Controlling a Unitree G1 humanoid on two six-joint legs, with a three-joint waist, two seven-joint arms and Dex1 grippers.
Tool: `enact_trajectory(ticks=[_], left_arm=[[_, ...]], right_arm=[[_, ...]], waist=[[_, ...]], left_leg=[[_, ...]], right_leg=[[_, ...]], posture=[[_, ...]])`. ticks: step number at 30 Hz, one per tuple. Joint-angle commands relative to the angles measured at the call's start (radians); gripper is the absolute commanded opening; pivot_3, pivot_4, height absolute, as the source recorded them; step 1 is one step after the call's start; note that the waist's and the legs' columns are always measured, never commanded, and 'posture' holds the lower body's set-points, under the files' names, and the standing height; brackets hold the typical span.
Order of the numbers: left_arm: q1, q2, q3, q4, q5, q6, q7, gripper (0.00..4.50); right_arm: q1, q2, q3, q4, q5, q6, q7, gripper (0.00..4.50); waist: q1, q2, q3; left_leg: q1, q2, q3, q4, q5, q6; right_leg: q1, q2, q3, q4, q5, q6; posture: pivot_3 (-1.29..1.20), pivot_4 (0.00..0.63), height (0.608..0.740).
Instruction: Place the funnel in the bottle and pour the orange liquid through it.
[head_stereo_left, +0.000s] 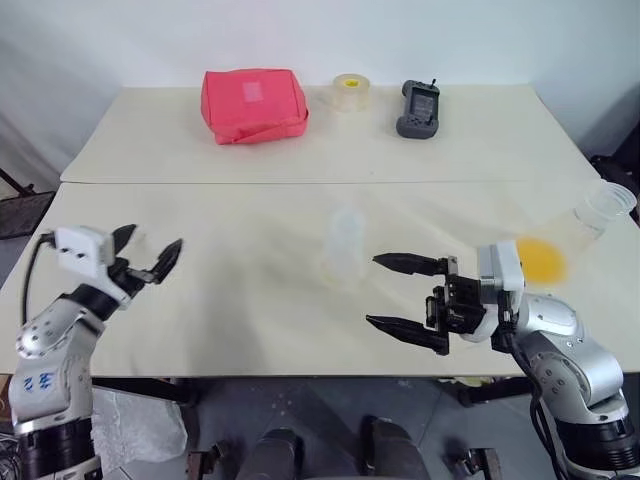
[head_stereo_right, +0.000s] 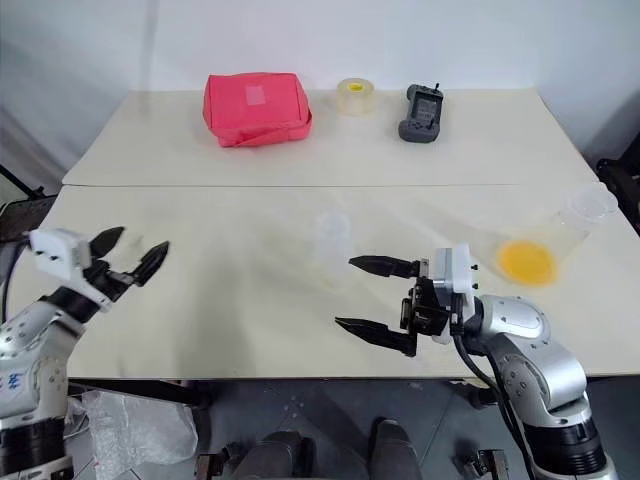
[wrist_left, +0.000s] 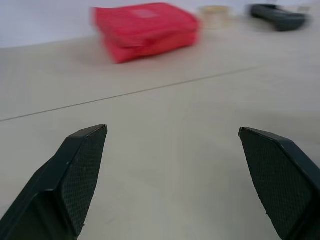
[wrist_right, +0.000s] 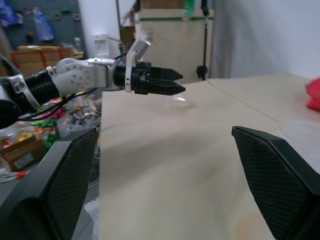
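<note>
The clear bottle (head_stereo_left: 342, 252) stands at the middle of the front table; its top looks wide, and I cannot tell whether the funnel sits on it. A larger clear flask (head_stereo_left: 590, 222) stands near the right edge, with the orange liquid (head_stereo_left: 544, 259) pooled in its wide base. My right gripper (head_stereo_left: 375, 291) hovers open near the front edge, pointing left, between the bottle and the flask, with nothing between its fingers. Far to the left, my left gripper (head_stereo_left: 150, 250) is open and empty. A faint clear glint (wrist_right: 180, 100) lies just past its fingertips; it may be the funnel.
On the back table lie a red pouch (head_stereo_left: 254, 104), a tape roll (head_stereo_left: 351, 92) and a black handheld device (head_stereo_left: 419, 108). A seam (head_stereo_left: 300, 183) divides the two tables. The flask's mouth (head_stereo_left: 611, 200) is close to the right table edge.
</note>
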Motion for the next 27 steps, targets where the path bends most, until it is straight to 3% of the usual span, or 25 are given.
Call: enact_trajectory(ticks=[1, 11, 15, 27], left_arm=[[0.063, -0.018, 0.082, -0.071, 0.0, -0.018, 0.077, 4.48], [0.141, -0.035, 0.138, -0.114, -0.031, 0.017, 0.168, 4.48], [0.027, -0.002, 0.115, 0.101, 0.0, 0.021, 0.216, 4.48], [-0.26, 0.135, 0.004, 0.544, 0.07, -0.139, 0.128, 4.48]], right_arm=[[-0.027, 0.012, 0.015, 0.019, 0.008, -0.001, 0.02, 4.5], [-0.047, 0.011, 0.015, 0.067, -0.015, -0.025, 0.047, 4.5], [-0.036, 0.012, 0.007, 0.077, -0.031, -0.041, 0.042, 4.5], [0.016, -0.007, -0.021, 0.035, -0.041, -0.037, 0.014, 4.5]], waist=[[0.0, 0.0, 0.0], [-0.001, -0.001, 0.0], [0.001, -0.001, 0.0], [-0.003, -0.002, 0.0]], left_leg=[[0.0, 0.0, 0.0, 0.0, 0.0, 0.0], [0.0, 0.0, 0.0, 0.0, -0.001, 0.0], [0.0, 0.001, 0.0, 0.0, -0.001, -0.001], [0.0, 0.0, 0.0, 0.002, -0.002, -0.001]], right_leg=[[0.0, 0.0, 0.0, 0.0, 0.0, 0.0], [0.0, 0.0, 0.0, 0.0, 0.0, 0.0], [0.0, 0.001, -0.001, 0.001, 0.0, -0.001], [-0.001, 0.001, -0.001, 0.004, 0.0, 0.0]], posture=[[0.0, 0.15, 0.74], [0.0, 0.15, 0.74], [0.0, 0.15, 0.74], [0.0, 0.15, 0.74]])
